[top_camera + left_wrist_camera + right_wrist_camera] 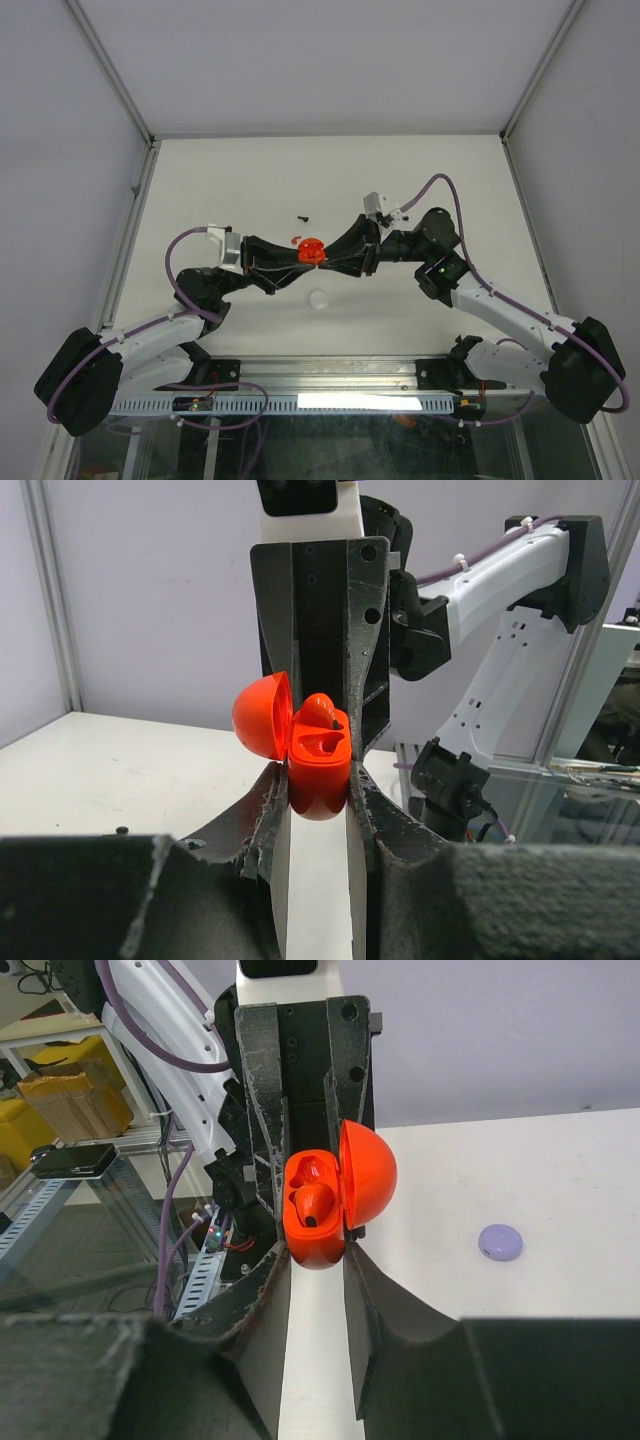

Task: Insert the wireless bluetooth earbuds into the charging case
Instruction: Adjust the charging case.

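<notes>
The red charging case hangs above the table's middle with its lid swung open. My left gripper is shut on the case's lower body from the left side. My right gripper comes from the opposite side, and its fingers press the same body just under the hinge. A red earbud sits in one socket of the case, slightly raised. The socket beside it is empty. A small black earbud lies on the table behind the case.
A lavender round case lies shut on the table in front of the grippers, seen pale in the top view. Aluminium frame posts and white walls bound the table on three sides.
</notes>
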### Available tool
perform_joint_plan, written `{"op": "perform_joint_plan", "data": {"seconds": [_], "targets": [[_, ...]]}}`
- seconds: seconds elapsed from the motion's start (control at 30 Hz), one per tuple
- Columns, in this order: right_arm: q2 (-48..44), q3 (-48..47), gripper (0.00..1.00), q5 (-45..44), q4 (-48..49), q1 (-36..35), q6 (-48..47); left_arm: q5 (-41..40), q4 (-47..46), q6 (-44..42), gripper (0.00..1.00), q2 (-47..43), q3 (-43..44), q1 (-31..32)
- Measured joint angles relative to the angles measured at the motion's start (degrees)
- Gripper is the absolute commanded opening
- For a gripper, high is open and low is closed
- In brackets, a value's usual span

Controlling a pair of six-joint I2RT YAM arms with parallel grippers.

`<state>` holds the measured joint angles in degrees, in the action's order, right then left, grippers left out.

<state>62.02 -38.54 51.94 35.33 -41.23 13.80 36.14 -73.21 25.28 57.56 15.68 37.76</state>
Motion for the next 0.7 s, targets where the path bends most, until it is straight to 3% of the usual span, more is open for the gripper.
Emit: {"op": "perform_joint_plan", "data": {"seconds": [0.2,0.47,0.7], "targets": [[0.09,0.0,0.28,0.68,1.68,0.0,0.96,0.39,-1.09,0.9,0.0,0.13,0.15,0.15],[0.33,0.0,0.37,1.57,4.09,-0.02,3.15,0.63,-1.66,1.36,0.0,0.17,0.37,0.2],[1.07,0.0,0.38,1.29,6.64,-0.7,4.85,-0.02,-2.27,1.38,0.0,0.26,0.37,0.72]]}}
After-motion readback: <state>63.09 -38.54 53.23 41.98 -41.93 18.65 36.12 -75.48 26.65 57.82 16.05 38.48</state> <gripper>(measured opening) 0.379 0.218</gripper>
